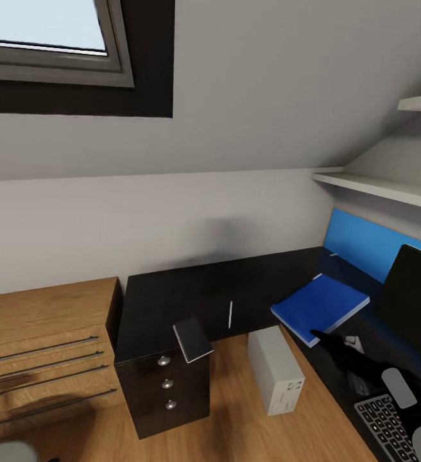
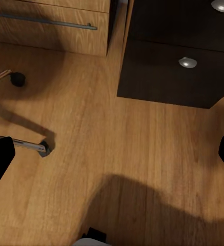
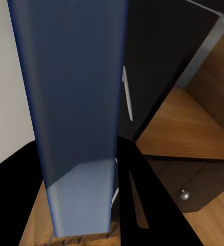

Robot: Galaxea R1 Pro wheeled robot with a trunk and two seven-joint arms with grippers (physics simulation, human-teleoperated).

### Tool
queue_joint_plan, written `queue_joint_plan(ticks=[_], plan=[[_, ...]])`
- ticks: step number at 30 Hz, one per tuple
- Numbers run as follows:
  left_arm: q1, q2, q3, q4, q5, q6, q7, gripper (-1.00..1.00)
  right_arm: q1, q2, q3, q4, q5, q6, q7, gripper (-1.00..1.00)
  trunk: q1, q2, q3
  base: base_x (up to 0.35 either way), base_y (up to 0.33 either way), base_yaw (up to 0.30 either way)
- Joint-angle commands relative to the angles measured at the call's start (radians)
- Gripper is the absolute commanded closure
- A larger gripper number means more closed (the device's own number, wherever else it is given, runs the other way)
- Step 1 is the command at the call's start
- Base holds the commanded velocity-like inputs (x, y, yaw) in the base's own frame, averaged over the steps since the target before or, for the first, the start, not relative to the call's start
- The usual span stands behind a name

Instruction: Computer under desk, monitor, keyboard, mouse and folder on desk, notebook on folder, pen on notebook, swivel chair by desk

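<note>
Black desk (image 1: 172, 301) under blue folder (image 1: 319, 307) (right claw (image 1: 326, 339) at its edge).

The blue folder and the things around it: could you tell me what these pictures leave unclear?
- Folder: in the head view its near corner is covered by the right tool, so the grip is hidden.
- Monitor: cut off by the right edge.
- Keyboard: cut off at the bottom corner.
- Swivel chair: the left wrist view gives just chrome legs and casters.
- Pen: too thin for detail.

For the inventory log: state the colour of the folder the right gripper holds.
Bright blue; the folder shows best in the head view.
</note>
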Motion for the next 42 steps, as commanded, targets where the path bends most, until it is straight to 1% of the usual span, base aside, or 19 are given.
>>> queue_joint_plan(ticks=[1, 22, 28, 31, 42], plan=[[-0.001, 0.0, -0.002, 0.0, 0.006, -0.003, -0.003, -1.0, -0.001, 0.0, -0.003, 0.003, -0.001, 0.006, 0.002, 1.0, 0.001, -0.002, -0.002, 0.0, 0.0, 0.0], [-0.001, 0.0, -0.002, 0.0, 0.006, -0.004, -0.003, -1.0, -0.001, 0.002, -0.003, 0.033, -0.001, 0.004, -0.006, 1.0, 0.001, -0.002, -0.002, 0.0, 0.0, 0.0], [-0.001, 0.0, -0.001, 0.0, 0.006, -0.004, -0.003, -1.0, -0.001, 0.017, -0.006, 0.035, -0.002, -0.001, -0.007, 1.0, 0.001, -0.002, -0.002, 0.0, 0.0, 0.0], [-0.001, 0.0, -0.001, 0.001, 0.006, -0.004, -0.003, -1.0, -0.001, 0.024, -0.006, 0.036, -0.003, -0.018, -0.011, 1.0, 0.001, -0.002, -0.002, 0.0, 0.0, 0.0], [-0.001, 0.0, -0.001, 0.001, 0.006, -0.004, -0.003, -1.0, -0.001, 0.031, -0.006, 0.036, -0.006, -0.04, -0.019, 1.0, 0.001, -0.002, -0.002, 0.0, 0.0, 0.0]])
